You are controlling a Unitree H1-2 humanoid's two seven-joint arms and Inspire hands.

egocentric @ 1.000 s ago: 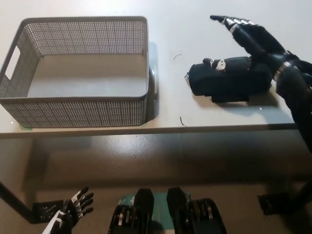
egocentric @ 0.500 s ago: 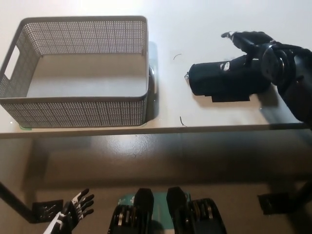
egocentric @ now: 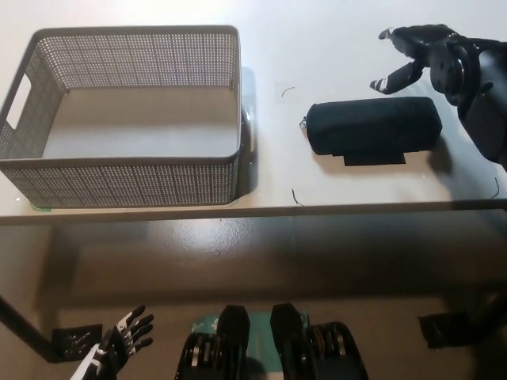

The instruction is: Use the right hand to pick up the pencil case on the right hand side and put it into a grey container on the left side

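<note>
The right hand [egocentric: 416, 55] was up at the far right of the white table [egocentric: 317, 47], fingers spread and holding nothing, just past the top right end of the pencil case [egocentric: 372, 131]. We saw the case lying flat on its side, well apart from the grey basket [egocentric: 127, 170] on the left, which had nothing in it. Under the table edge the floor looked brownish. A second earlier that hand was draped right over the case; now it had pulled back off it. The left hand [egocentric: 119, 344] rested low at bottom left, fingers apart.
</note>
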